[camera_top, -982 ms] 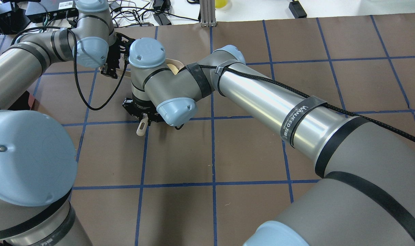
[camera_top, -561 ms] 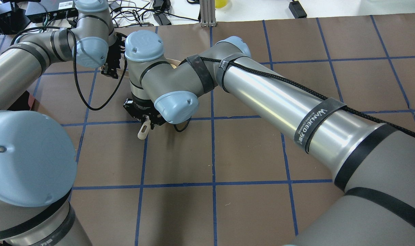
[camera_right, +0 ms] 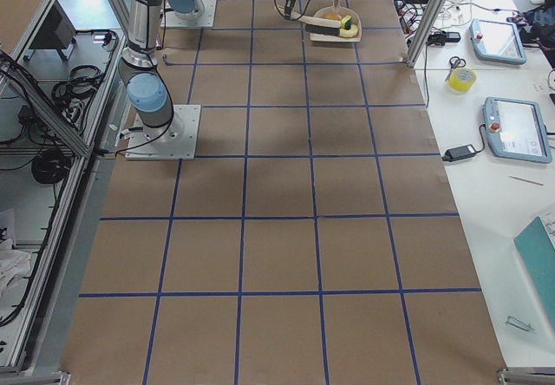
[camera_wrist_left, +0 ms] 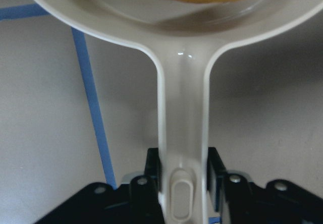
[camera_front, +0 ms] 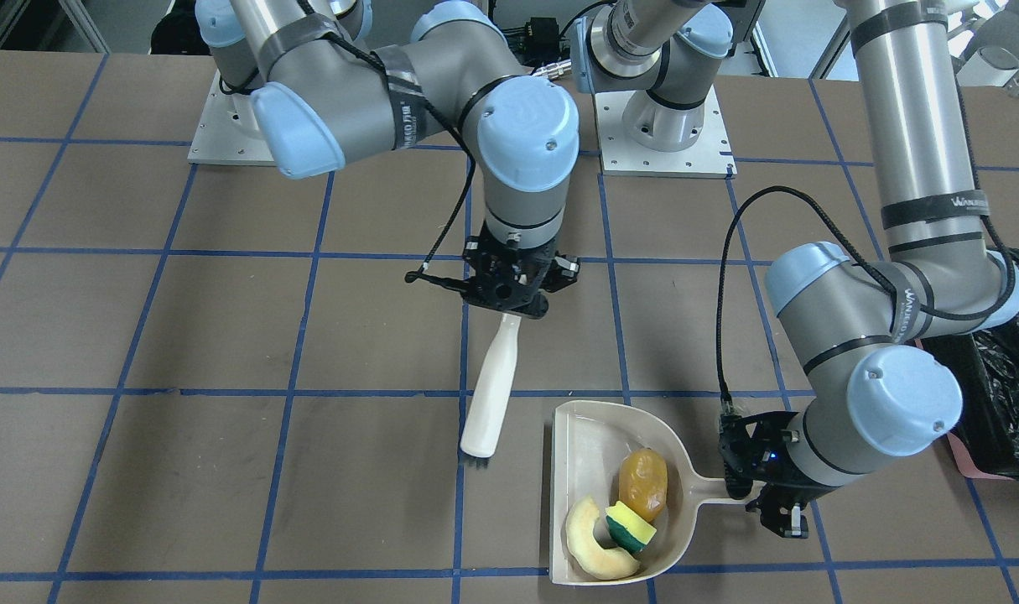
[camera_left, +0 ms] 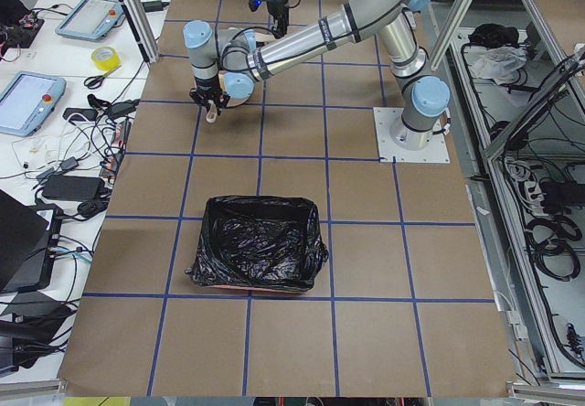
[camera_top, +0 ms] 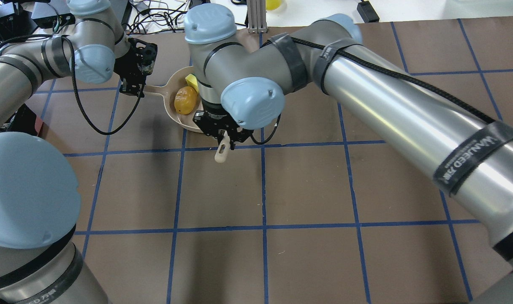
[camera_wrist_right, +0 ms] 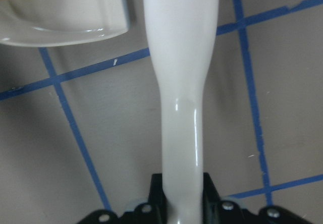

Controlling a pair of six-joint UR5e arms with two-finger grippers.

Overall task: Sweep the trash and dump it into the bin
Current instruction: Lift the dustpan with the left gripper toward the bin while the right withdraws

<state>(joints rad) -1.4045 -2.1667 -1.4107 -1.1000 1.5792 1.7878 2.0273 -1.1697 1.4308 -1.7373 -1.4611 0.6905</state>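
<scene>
Two pincers: both clamped on handles.
Left pincer (camera_front: 756, 491): closed on dustpan (camera_front: 580, 445) handle, holding it flat, apparently to keep the load in.
Right pincer (camera_front: 509, 294): closed on brush (camera_front: 491, 386), beside dustpan mouth.
Trash (camera_front: 642, 485): inside dustpan.
Bin (camera_front: 1000, 394): beyond dustpan handle; dump pending.

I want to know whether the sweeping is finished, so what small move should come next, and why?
Probably the left gripper should lift the dustpan level off the table and start toward the bin. The lump, sponge and slice all lie in it, its handle is clamped, and the brush stands apart from it.
</scene>
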